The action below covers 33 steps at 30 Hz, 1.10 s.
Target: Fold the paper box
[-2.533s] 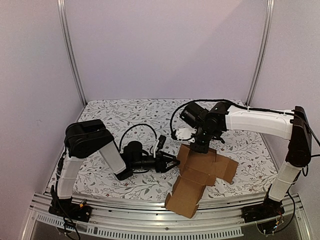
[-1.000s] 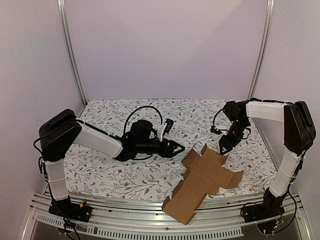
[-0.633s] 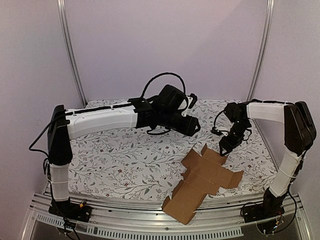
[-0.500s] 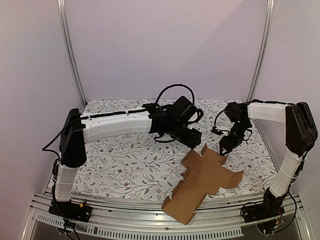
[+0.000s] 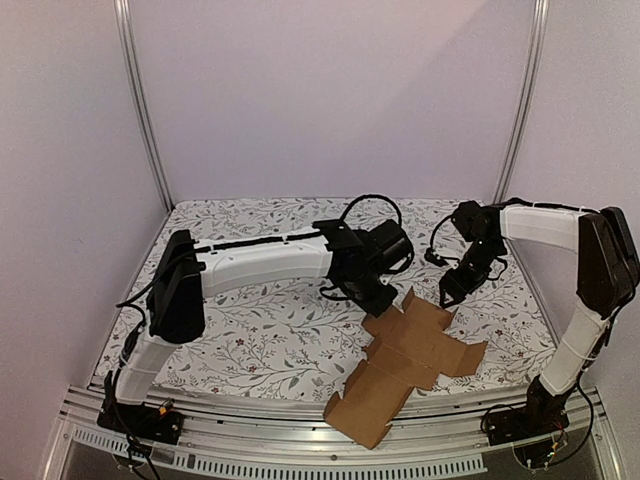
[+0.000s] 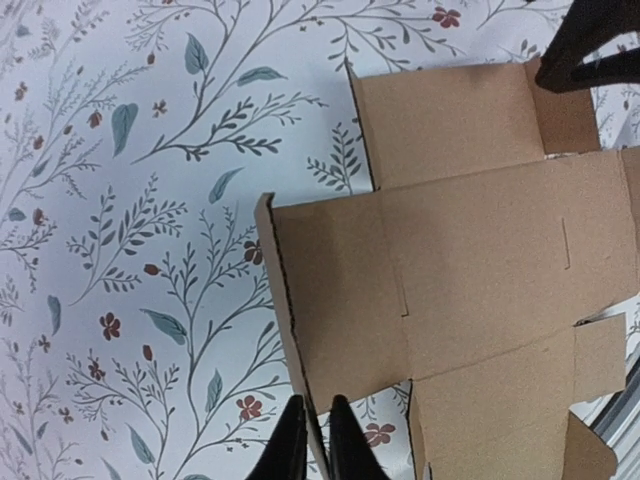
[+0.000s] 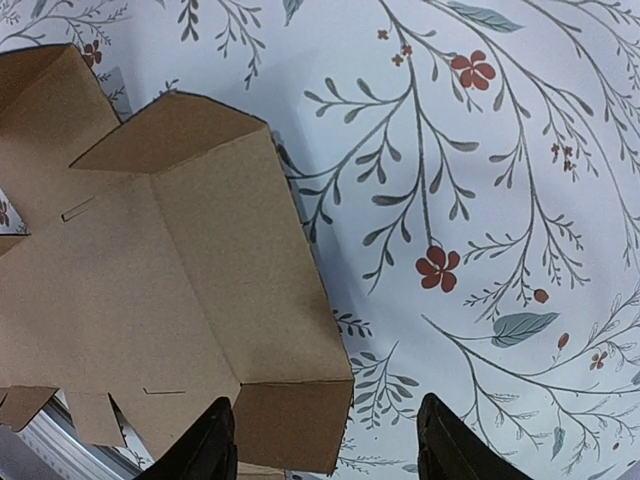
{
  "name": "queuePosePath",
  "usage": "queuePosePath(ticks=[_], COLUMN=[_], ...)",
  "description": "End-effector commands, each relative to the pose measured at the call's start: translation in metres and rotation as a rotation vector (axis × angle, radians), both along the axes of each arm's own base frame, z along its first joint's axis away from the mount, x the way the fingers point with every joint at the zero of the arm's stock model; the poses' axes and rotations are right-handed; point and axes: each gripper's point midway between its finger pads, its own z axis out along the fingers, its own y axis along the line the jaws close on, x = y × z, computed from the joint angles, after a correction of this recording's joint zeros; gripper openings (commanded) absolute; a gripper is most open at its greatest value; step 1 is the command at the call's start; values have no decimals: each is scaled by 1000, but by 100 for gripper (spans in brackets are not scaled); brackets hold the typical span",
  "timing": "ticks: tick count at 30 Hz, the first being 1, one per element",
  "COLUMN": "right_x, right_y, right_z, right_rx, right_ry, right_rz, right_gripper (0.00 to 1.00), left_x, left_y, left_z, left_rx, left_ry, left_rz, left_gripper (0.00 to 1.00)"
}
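The flowered table [image 5: 250, 330] carries the paper box [image 5: 415, 345], as yet only a flat cross-shaped sheet lying at the front right, its near flap hanging over the table's edge. The left arm [image 5: 260, 265] reaches across to the sheet's left side, and the right arm [image 5: 540, 225] bends down at its far right corner. The left gripper [image 6: 315, 425] has its fingers nearly together astride the sheet's raised left edge, by the look of it pinched on it. The right gripper [image 7: 325, 450] stands with fingers wide apart, a corner flap [image 7: 290, 425] between them, nothing held. The step, I judge, is raising that left panel along its crease. Lift in an arc about the crease rather than pulling sideways, or the whole sheet will slide. The right gripper would do well to press its corner down as an anchor, and the pinch should be light enough not to crush the edge
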Motion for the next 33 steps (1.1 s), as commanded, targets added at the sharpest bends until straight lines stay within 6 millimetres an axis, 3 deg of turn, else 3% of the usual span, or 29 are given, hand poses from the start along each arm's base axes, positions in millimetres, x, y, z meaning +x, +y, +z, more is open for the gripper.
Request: queuePosePath(ticks=[1,4,9,14,18,22,24,27,33], right_x=[2,5,5,-10,-14,-12,-11,-10,-15], right_y=[2,7,14,25,35,49,55,59,55], right_z=[5,11,27,23,23,35,41,46,42], right_rx=[23,62,119,195,257,340,375,394,376], right_ry=[-17,-9,27,134,179,199,207,221,229], right_rz=[-12,-20,-3,11,28,40,43,46,55], right_gripper=[61,63,68,70,72,70,65,49,25], left_x=[1,2,2,3,-1,-1,-1,0,1], left_y=[3,3,7,21,29,33,35,37,39], left_z=[-5,2,38,72,84,83,81,80,80], left_rx=[34,17,-80,-226,-316,-317,-316,-313,-323], left_ry=[-18,-48,-169,-293,-330,-335,-333,-334,-342], left_rz=[-6,-16,-29,20,39,45,53,67,84], left_gripper=[0,0,0,0,0,0,0,0,0])
